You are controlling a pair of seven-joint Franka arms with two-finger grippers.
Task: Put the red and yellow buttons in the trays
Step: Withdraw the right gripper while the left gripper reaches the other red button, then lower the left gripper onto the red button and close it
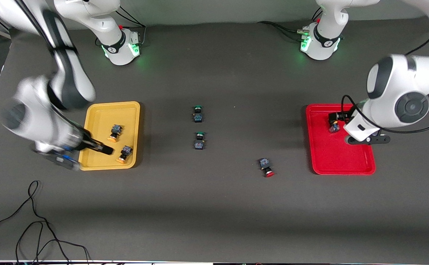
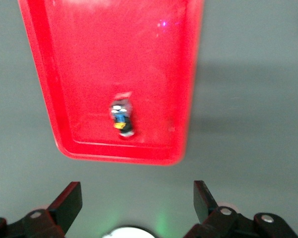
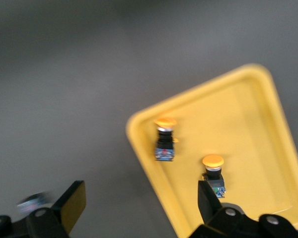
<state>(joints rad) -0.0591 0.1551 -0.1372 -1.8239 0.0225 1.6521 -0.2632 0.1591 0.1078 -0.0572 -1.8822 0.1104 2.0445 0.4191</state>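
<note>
- We see two buttons [image 1: 119, 143] in the tray [image 1: 100, 110] at the right arm's end.
- One button [image 1: 334, 127] lies in the other tray [image 1: 341, 165].
- Three lie on the counter [image 1: 214, 213] between.

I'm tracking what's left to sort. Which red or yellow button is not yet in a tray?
The red-capped button lying on the bare table, nearer the front camera than the red tray. The other red one and both yellow ones already lie in trays.

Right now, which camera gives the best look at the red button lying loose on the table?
The front view: the red button lies in plain sight on the table, between the green buttons and the red tray. Neither wrist view shows it.
</note>
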